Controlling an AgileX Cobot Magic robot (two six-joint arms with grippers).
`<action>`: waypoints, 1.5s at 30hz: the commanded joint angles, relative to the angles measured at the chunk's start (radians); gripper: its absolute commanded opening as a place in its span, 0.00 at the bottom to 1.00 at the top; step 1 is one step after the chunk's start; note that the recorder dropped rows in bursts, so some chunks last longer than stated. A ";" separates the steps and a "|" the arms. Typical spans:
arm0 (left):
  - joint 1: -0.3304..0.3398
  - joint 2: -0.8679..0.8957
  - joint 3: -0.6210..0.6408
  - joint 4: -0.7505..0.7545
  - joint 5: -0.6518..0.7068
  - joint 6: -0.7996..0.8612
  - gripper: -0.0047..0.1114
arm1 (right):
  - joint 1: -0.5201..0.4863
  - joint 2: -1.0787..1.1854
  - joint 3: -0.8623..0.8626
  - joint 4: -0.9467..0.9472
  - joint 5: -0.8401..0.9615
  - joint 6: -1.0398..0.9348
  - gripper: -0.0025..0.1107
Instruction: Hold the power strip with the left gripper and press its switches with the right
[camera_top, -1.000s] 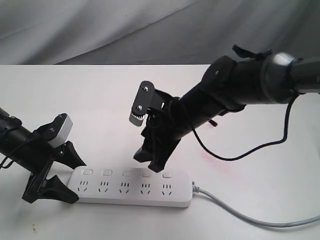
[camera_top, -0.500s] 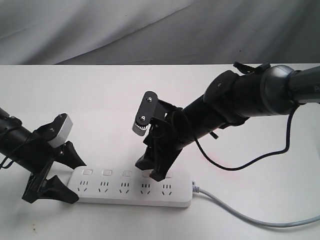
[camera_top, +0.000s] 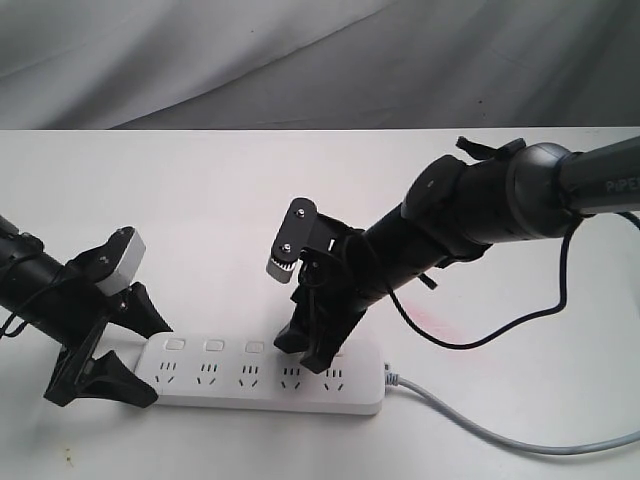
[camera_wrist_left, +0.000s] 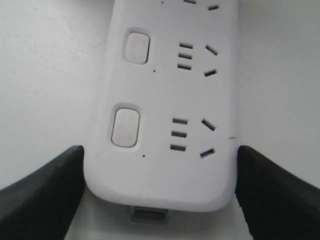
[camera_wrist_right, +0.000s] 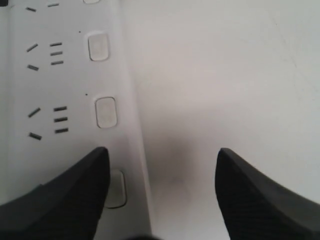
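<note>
The long white power strip (camera_top: 262, 388) lies along the near part of the white table (camera_top: 200, 200). My left gripper (camera_top: 158, 365) is shut on its left end. In the left wrist view, the black fingers (camera_wrist_left: 45, 195) press against both long sides of the power strip (camera_wrist_left: 165, 90). Three of its switches (camera_top: 213, 346) show in a row in the exterior view. My right gripper (camera_top: 303, 352) is open and tilted down onto the strip. One of its fingers (camera_wrist_right: 65, 200) partly covers the fourth switch (camera_wrist_right: 117, 189) from the held end. The other hangs over bare table. Contact with the switch cannot be told.
The strip's grey cord (camera_top: 480, 425) runs off its right end toward the near right corner. A loose black cable (camera_top: 470, 338) loops from the right arm down to the table. Grey cloth (camera_top: 300, 60) hangs behind the table's far edge.
My right gripper has come down and slightly nearer, from just above the strip's far edge onto the fourth switch. The left gripper and the strip have not moved.
</note>
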 joint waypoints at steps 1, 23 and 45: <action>-0.007 0.009 0.005 0.068 -0.048 0.000 0.52 | -0.001 0.002 0.043 -0.044 -0.063 0.005 0.53; -0.007 0.009 0.005 0.068 -0.048 0.000 0.52 | -0.003 -0.133 0.073 0.036 -0.100 -0.033 0.53; -0.007 0.009 0.005 0.066 -0.048 0.000 0.52 | -0.070 -0.137 0.169 0.126 -0.074 -0.121 0.53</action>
